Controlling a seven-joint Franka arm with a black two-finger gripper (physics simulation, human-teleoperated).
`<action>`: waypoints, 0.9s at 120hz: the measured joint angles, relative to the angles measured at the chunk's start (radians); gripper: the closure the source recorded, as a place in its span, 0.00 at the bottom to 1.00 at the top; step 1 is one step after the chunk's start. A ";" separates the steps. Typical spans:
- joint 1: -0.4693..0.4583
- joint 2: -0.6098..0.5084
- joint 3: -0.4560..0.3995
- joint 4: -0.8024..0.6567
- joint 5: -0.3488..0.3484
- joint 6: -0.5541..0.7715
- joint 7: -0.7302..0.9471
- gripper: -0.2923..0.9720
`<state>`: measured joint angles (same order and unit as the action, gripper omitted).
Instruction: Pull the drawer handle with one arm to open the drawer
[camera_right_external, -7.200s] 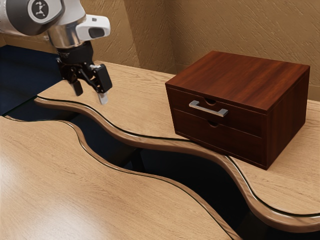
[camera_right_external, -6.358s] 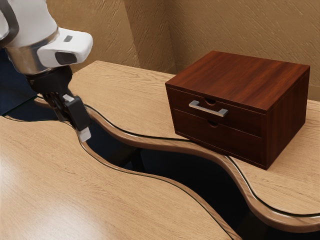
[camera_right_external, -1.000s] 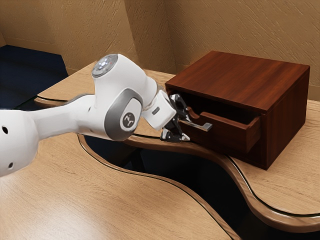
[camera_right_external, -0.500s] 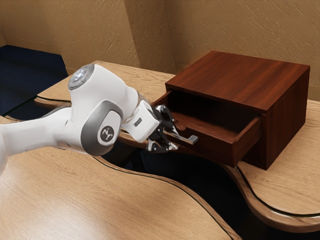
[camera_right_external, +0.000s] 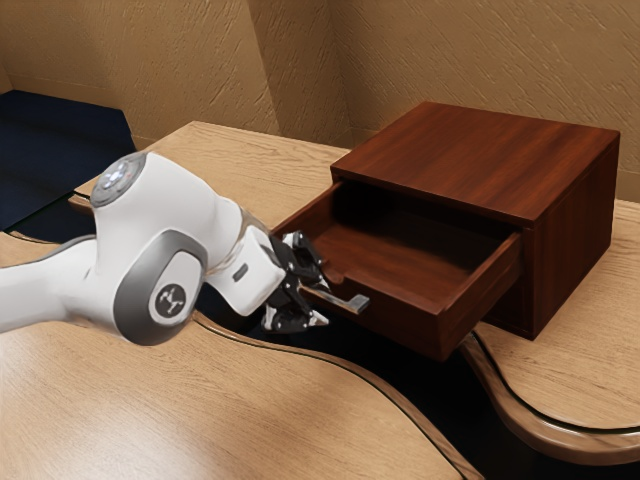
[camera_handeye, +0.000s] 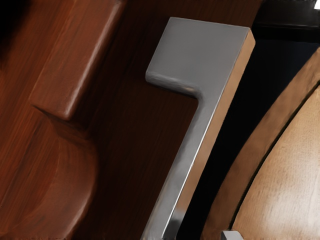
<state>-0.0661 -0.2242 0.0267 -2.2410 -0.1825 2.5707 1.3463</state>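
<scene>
The gripper (camera_right_external: 303, 297) is at the drawer handle (camera_right_external: 340, 298) with its fingers spread wide, one finger above the metal bar and one below, at the end nearer the arm (camera_right_external: 130, 270). In the wrist view the drawer handle (camera_handeye: 200, 125) runs as a grey bracket just in front of the dark wood drawer front.

The drawer (camera_right_external: 478, 292) stands far out of the cabinet (camera_right_external: 480, 150). Its floor is exposed and its front overhangs the dark gap (camera_right_external: 420, 400) between the two table sections. The cabinet sits on the far section of the table (camera_right_external: 250, 170).

Step in hand: the pull stroke, judged to be at or near its end. The opening looks wide enough to satisfy the task.

Next move:
1. Stop the pull before the drawer leaves its guides.
2. Keep the fingers open, clear of the bar.
3. Withdraw straight back along the pull line, so that the bar is not snagged and the cabinet is not dragged.
</scene>
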 joint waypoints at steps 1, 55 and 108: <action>0.000 -0.003 0.000 -0.003 0.000 0.000 0.000 0.72; -0.012 -0.115 0.000 -0.105 -0.026 -0.020 0.003 0.70; -0.011 -0.095 0.001 -0.078 -0.030 -0.023 -0.005 0.82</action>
<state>-0.0773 -0.3197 0.0277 -2.3186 -0.2123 2.5479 1.3413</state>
